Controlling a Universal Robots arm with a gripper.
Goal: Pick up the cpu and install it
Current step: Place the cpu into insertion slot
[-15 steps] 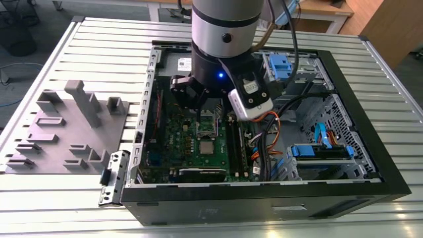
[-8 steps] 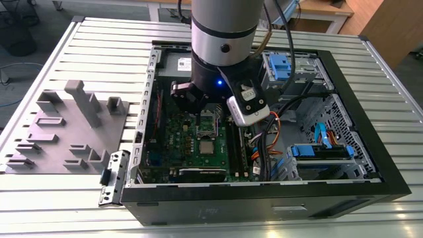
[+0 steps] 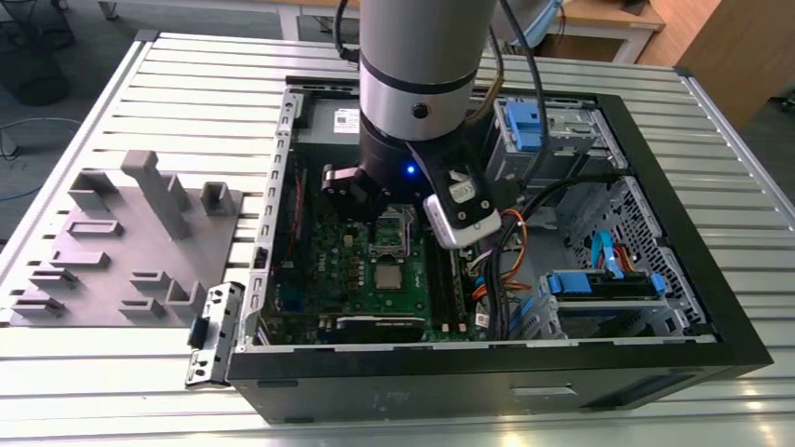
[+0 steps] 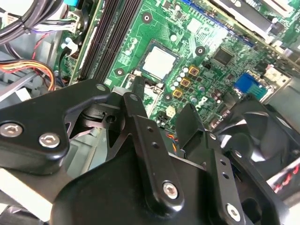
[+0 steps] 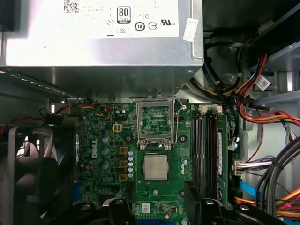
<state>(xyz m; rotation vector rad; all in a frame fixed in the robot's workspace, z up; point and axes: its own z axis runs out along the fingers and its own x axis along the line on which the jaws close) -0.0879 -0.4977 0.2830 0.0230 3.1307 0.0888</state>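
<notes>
The cpu (image 5: 155, 167), a small square chip with a silvery top, lies flat in its socket on the green motherboard (image 5: 98, 154); it also shows as the cpu (image 4: 159, 62) and, in the exterior view, as the cpu (image 3: 389, 277) inside the open computer case (image 3: 497, 358). The socket's metal frame (image 5: 157, 123) stands hinged open on the side toward the power supply. My gripper (image 5: 157, 199) hovers above the board close to the cpu, apart from it. In the second wrist view the gripper (image 4: 164, 101) is open, its black fingers (image 4: 138, 89) spread with nothing between them.
A silver power supply (image 5: 103, 42) borders the board beyond the socket. A black fan (image 5: 28, 159) sits on one side, memory slots (image 5: 206, 140) and bundled cables (image 5: 262, 93) on the other. Outside the case, a grey fixture block (image 3: 125, 242) stands at the exterior view's left.
</notes>
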